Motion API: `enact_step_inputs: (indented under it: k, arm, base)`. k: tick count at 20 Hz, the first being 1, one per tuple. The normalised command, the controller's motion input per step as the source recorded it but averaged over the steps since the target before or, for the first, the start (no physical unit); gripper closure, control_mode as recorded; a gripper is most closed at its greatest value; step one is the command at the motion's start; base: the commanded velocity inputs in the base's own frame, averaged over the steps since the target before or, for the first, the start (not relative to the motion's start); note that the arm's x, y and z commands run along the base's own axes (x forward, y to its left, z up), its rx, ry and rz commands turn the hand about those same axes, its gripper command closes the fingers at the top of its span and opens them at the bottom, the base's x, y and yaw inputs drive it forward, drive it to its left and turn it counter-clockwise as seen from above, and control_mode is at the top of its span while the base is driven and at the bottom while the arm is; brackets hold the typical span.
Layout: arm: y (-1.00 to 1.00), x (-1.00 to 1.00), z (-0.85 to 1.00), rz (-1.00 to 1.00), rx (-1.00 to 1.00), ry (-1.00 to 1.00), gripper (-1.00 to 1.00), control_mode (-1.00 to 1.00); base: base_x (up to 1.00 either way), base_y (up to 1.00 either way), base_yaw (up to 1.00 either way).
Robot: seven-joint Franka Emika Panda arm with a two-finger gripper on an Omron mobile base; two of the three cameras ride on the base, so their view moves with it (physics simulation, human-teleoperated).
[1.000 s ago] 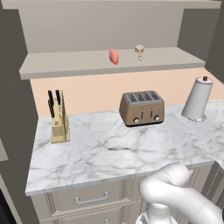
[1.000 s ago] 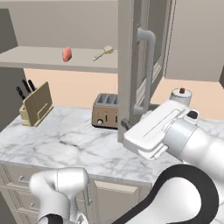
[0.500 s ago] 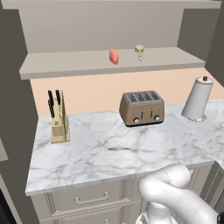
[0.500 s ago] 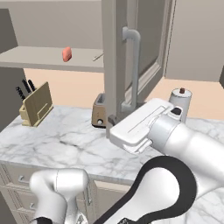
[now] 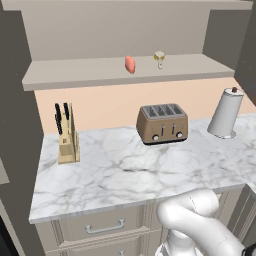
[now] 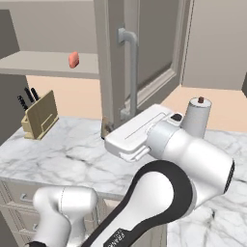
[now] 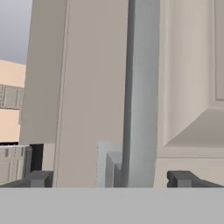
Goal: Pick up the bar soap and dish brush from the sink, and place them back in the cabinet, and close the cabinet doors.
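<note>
Looking over the arm from the left base view, the salmon-orange rounded bar soap (image 5: 130,64) and the cream-headed, tan-handled dish brush (image 5: 159,57) already sit on the plain shelf of the greige wall cabinet (image 5: 75,75), above a bronze four-slot toaster (image 5: 162,123) on glossy veined marble

From the right base view, the greige panelled cabinet door (image 6: 116,62) stands edge-on just beyond the hand, its vertical silver bar handle (image 6: 131,67) rising above the hand

In the hand view, the two-finger gripper (image 7: 111,179) is spread wide and holds nothing, its dark tips straddling the smooth handle with the door's bevelled panel to one side. The likely risk: a tip catching the handle, or the flat hand sliding off the slick door mid-push, leaving it ajar
</note>
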Motion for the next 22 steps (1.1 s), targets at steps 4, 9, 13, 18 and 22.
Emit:
enact_step_inputs:
  k: [4,9,13,18,22]
  arm:
    - [0.09,0.77,-0.11,-0.01,0.0,0.0,-1.0,-1.0]
    - [0.05,0.78,-0.14,-0.02,0.0,0.0,-1.0,-1.0]
    - [0.0,0.74,-0.18,0.0,0.0,0.0,-1.0,-1.0]
    - [0.0,0.74,-0.23,0.0,0.0,0.0,-1.0,-1.0]
    - [0.0,0.72,-0.23,0.0,0.0,0.0,-1.0,-1.0]
  base:
    - [0.0,0.0,0.0]
    - [0.0,0.0,0.0]
    - [0.0,0.0,0.0]
    - [0.0,0.0,0.0]
    - [0.0,0.0,0.0]
